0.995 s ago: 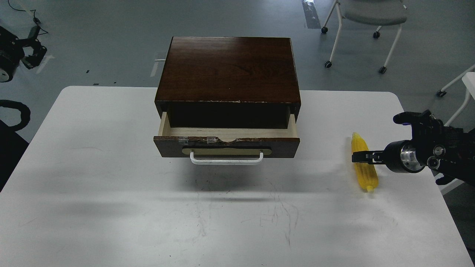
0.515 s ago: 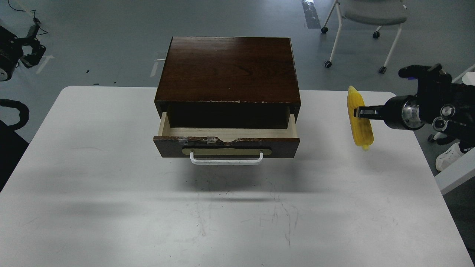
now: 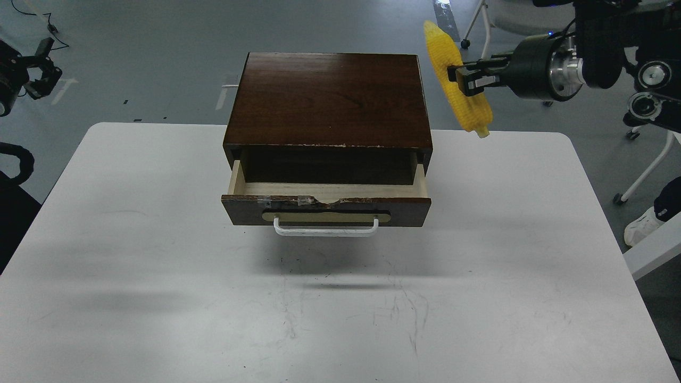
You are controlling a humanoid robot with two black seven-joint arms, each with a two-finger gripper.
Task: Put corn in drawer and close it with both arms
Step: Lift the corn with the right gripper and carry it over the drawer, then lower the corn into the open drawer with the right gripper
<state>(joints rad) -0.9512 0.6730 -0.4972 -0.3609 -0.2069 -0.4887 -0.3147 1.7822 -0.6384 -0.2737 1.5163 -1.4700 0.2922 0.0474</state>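
My right gripper [image 3: 462, 78] is shut on the yellow corn [image 3: 457, 82] and holds it high in the air, just right of the cabinet's top right corner, the cob hanging tilted with its stub end down. The drawer [image 3: 325, 210] is pulled partly open, showing pale wood inside, with its white bar handle [image 3: 325, 229] facing me. It sits in a dark brown wooden cabinet [image 3: 327, 98] on the white table [image 3: 159, 298]. My left gripper [image 3: 40, 74] is at the far left edge over the floor, small and dark.
A grey chair on castors [image 3: 500, 21] stands behind the table at the top right. A white chair frame [image 3: 652, 247] and a person's shoe [image 3: 641, 226] are at the right edge.
My right gripper has lifted the corn off the table's right side and carried it up and left, to beside the cabinet's top. The left arm barely moved.
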